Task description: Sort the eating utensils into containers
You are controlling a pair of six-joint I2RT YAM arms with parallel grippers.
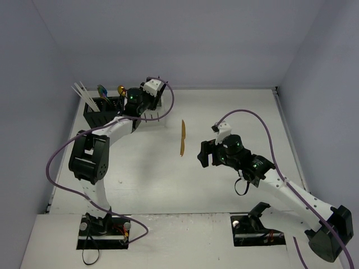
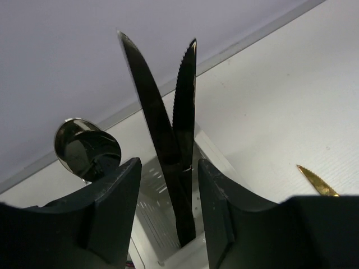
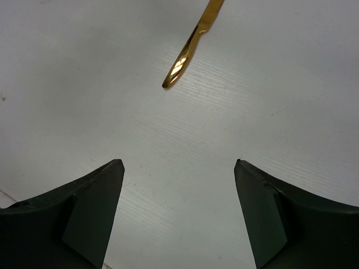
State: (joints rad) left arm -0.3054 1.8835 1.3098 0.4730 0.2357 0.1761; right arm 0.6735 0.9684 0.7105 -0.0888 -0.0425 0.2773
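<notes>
Black, slot-sided rectangular caddy (image 1: 101, 115) stands at the far left of the white table (image 1: 241, 112), near the back wall. Pale translucent chopsticks (image 1: 82, 92), an iridescent blue spoon bowl (image 1: 102, 89) and a gold spoon bowl (image 1: 120, 89) rise from it; which compartment holds each cannot be told from above. Just to its right, the white slotted caddy (image 2: 154, 218) is almost wholly hidden in the overhead view by the left gripper (image 2: 169, 168) and its wrist; only a few pale bars show beside the arm. The left wrist view cuts this caddy off at the lower edge and shows one compartment, where two black serrated knives (image 2: 159, 129) stand blade-up, crossing and leaning on each other. The gripper's dark fingers (image 2: 112, 207) stand apart on either side of the knives, with a clear gap on the left: the grip is slack and neither knife is clamped. A shiny rounded spoon bowl (image 2: 87, 147) shows behind the left finger, its handle hidden and its colour hard to make out. Right of both caddies, a slim gold knife (image 1: 182, 138) lies flat on bare table, well apart from the containers, its tip toward the back wall. Each wrist view cuts it off, one showing only the tip, the other the handle and the start of the blade. Farther right, the right gripper (image 1: 202, 155) hovers near the knife's handle end, jaws spread wide, holding nothing.
</notes>
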